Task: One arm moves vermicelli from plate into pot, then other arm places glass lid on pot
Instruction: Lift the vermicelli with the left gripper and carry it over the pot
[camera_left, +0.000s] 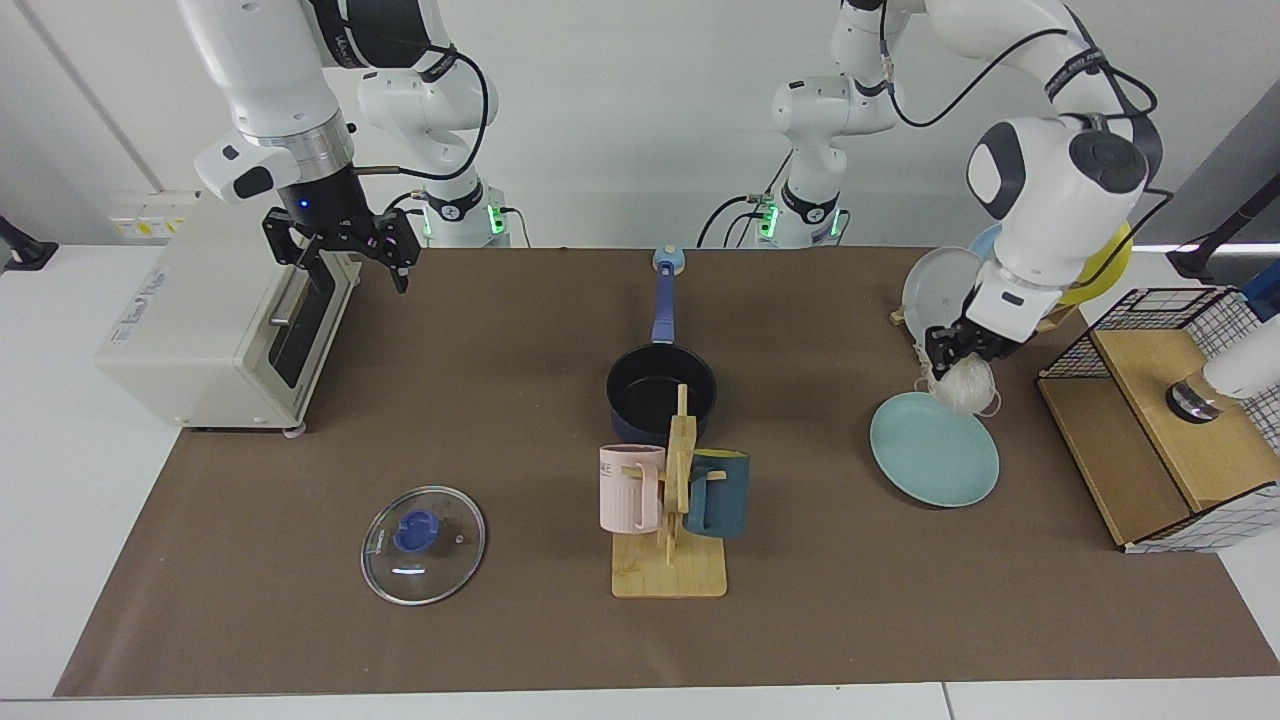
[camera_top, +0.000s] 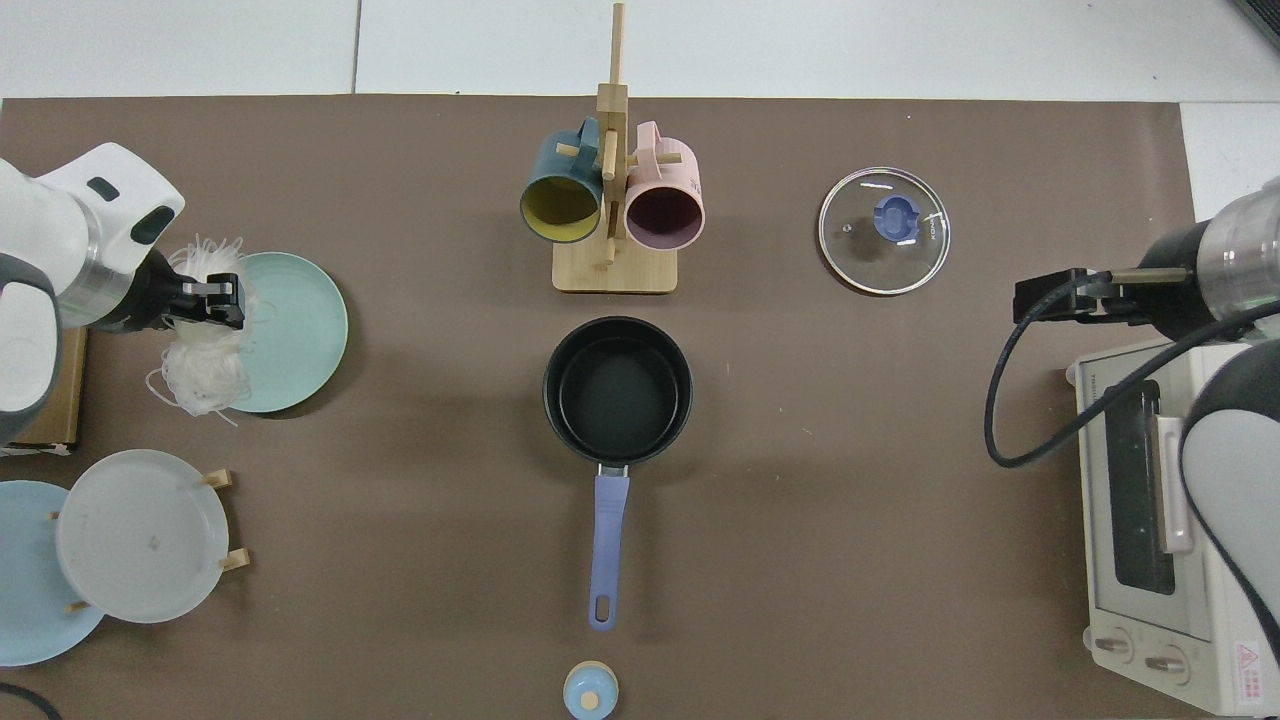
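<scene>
Both grippers were visible: left gripper (camera_left: 957, 347) pinched the fluffy white vermicelli bundle (camera_left: 960, 388) in the air above the round teal-green plate (camera_left: 934, 462) (plate bare). Right gripper (camera_left: 340, 250) waited by the white toaster oven (camera_left: 215, 325), fingers spread. Dark navy saucepan (camera_left: 661, 390) sat mid-table, clear glass lid (camera_left: 423, 544) flat nearby.

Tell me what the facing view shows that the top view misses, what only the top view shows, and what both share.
Only the facing view: both arm bases, the yellow plate in the rack, the wire basket, and the height of the vermicelli above the plate.

Only the top view: the mugs' insides and the toaster's knobs.

Both: the left gripper shut on the vermicelli, the right gripper waiting open by the toaster, the empty pot, the lid flat on the mat.
</scene>
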